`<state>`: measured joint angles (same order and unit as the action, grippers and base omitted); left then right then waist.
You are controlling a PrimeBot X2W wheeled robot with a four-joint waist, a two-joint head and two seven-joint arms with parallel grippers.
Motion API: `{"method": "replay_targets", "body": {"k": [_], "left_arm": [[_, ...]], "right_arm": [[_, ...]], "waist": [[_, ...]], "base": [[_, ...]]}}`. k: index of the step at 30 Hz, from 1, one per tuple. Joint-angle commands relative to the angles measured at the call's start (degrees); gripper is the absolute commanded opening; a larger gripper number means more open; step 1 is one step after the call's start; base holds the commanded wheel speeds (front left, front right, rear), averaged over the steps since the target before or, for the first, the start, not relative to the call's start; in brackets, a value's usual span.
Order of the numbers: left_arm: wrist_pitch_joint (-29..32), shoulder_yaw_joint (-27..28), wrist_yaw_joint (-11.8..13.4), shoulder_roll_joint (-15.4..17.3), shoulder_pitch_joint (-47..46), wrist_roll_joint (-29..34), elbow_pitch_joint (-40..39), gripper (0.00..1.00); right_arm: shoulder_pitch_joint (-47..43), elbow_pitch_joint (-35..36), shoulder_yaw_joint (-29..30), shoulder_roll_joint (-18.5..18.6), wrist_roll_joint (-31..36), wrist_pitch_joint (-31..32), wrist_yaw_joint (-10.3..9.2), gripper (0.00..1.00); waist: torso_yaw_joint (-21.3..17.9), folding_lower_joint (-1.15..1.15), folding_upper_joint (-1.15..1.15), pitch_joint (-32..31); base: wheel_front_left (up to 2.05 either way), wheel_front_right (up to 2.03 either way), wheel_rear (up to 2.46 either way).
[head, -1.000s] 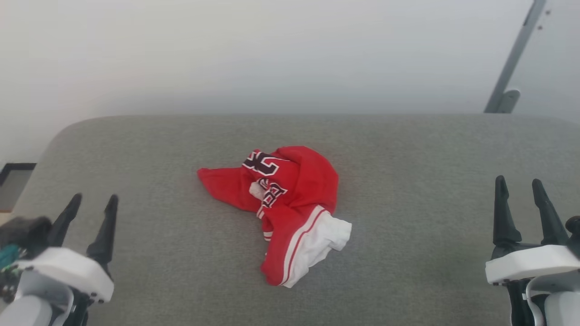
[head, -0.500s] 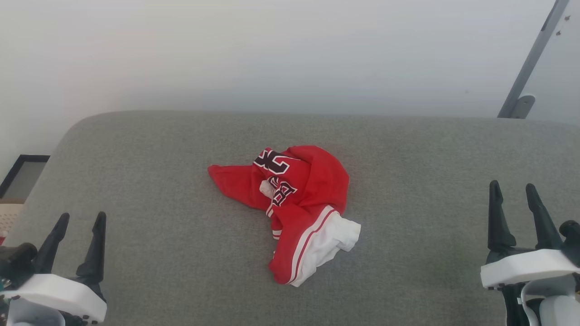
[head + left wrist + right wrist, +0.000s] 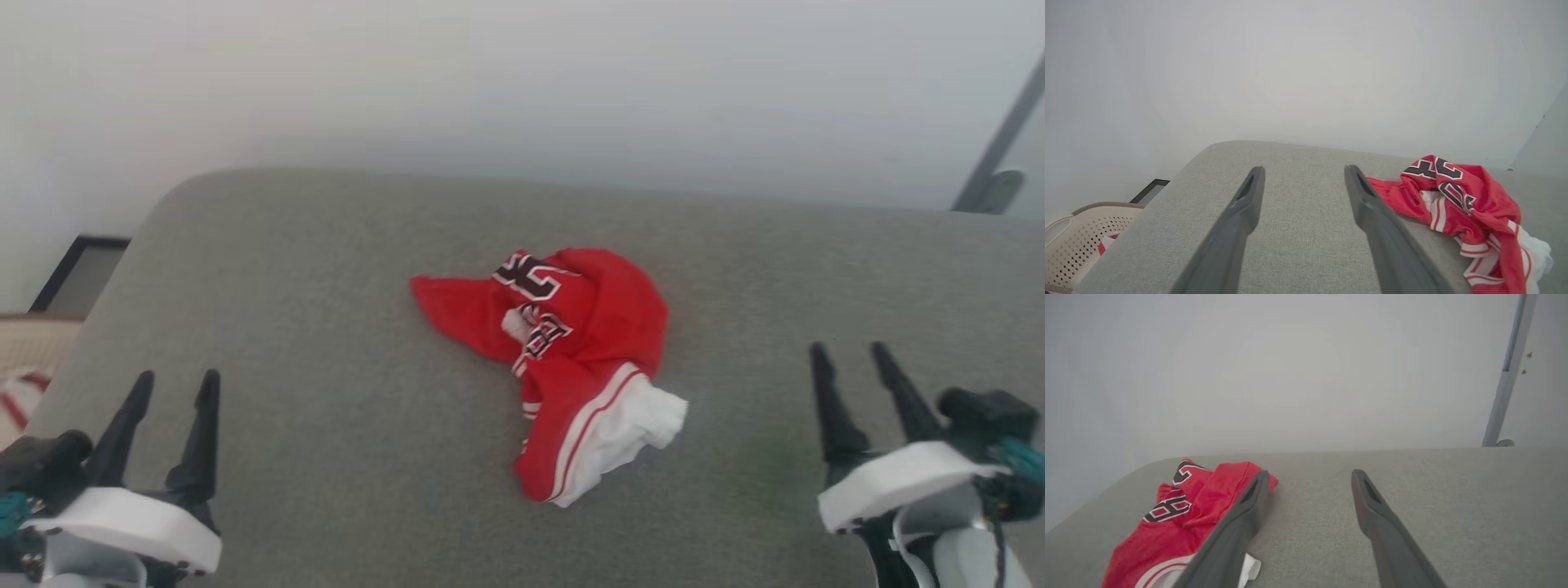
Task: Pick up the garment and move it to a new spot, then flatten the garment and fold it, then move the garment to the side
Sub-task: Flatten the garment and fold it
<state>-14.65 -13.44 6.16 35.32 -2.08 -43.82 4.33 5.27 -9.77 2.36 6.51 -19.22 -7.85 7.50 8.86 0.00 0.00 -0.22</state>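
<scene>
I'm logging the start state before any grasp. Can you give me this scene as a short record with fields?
surface: grey fabric-covered top
garment: red jersey, crumpled in a heap near the middle, dark lettering partly showing
white sleeve: at the heap's near right end
left gripper: open, empty, apart from the garment
right gripper: open, empty, apart from the garment
basket: beige, perforated, beside the surface's left end
progress: garment not yet picked up
</scene>
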Motion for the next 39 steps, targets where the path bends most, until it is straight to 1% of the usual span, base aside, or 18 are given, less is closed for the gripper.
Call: {"method": "replay_targets", "body": {"k": [1, 5, 8, 10, 12, 17, 22, 23, 24, 31, 35, 39], "left_arm": [[0.01, -0.10, 0.30, -0.36, -0.91, -0.16, -0.35, 1.00], [-0.11, -1.16, -0.16, -1.88, -2.28, 0.29, -0.35, 1.00], [-0.24, -1.93, -0.67, -3.15, -3.56, 0.59, 0.03, 1.00], [-0.31, -2.16, -0.90, -4.06, -4.46, 0.87, 0.39, 1.00], [-0.38, -2.40, -1.17, -4.93, -5.15, 1.10, 0.87, 1.00], [-0.55, -2.46, -1.99, -6.84, -6.81, 1.72, 1.86, 1.00], [-0.64, -2.21, -2.88, -8.12, -7.92, 2.18, 2.97, 1.00], [-0.57, -2.07, -2.96, -8.36, -8.08, 2.14, 3.23, 1.00], [-0.56, -1.93, -3.11, -8.62, -8.30, 2.14, 3.44, 1.00], [-0.61, -0.46, -4.15, -9.39, -8.72, 2.39, 4.84, 1.00], [-0.61, 0.48, -4.41, -9.24, -8.19, 2.60, 5.10, 1.00], [-0.61, 1.33, -4.70, -8.90, -7.76, 2.95, 4.70, 1.00]], "right_arm": [[1.07, -0.19, -0.94, 0.98, -0.68, 1.70, -0.02, 1.00], [2.30, -1.18, -5.89, 3.56, -2.26, 8.89, -0.01, 1.00], [3.21, -1.77, -8.71, 5.68, -3.52, 14.61, -0.02, 1.00], [3.61, -2.45, -9.74, 6.48, -4.82, 18.67, -0.02, 1.00], [4.25, -2.39, -11.38, 7.95, -4.69, 21.87, -0.01, 1.00], [5.71, -4.20, -12.47, 9.35, -5.58, 29.18, -0.02, 1.00], [7.46, -6.89, -11.94, 9.30, -3.75, 33.85, -0.02, 1.00], [7.76, -7.35, -12.29, 9.21, -3.35, 34.86, -0.03, 0.42], [8.05, -7.51, -12.87, 9.13, -3.20, 35.63, -0.03, 0.00], [10.81, -6.64, -12.61, 8.83, -1.96, 38.55, -0.04, 0.00], [11.88, -4.12, -11.76, 8.63, -3.50, 40.94, -0.04, 0.00], [12.22, -0.11, -10.27, 9.33, -4.19, 42.54, -0.04, 0.00]], "waist": [[1.83, 0.00, 0.00, 1.64], [4.93, 0.00, 0.00, 3.84], [7.27, 0.00, 0.00, 5.49], [8.56, 0.00, 0.00, 6.29], [9.69, 0.00, 0.00, 7.03], [11.74, 0.00, 0.00, 8.61], [12.86, 0.00, 0.00, 9.60], [12.97, 0.00, 0.00, 9.73], [13.05, 0.00, 0.00, 9.86], [12.43, 0.00, 0.00, 10.00], [11.25, 0.00, 0.00, 9.23], [9.71, 0.00, 0.00, 8.32]], "base": [[0.00, 0.00, 0.00], [0.00, 0.00, 0.00], [0.00, 0.00, 0.00], [0.00, 0.00, 0.00], [0.00, 0.00, 0.00], [0.00, 0.00, 0.00], [0.00, 0.00, 0.00], [0.00, 0.00, 0.00], [0.00, 0.00, 0.00], [0.00, 0.00, 0.00], [0.00, 0.00, 0.00], [0.00, 0.00, 0.00]]}}
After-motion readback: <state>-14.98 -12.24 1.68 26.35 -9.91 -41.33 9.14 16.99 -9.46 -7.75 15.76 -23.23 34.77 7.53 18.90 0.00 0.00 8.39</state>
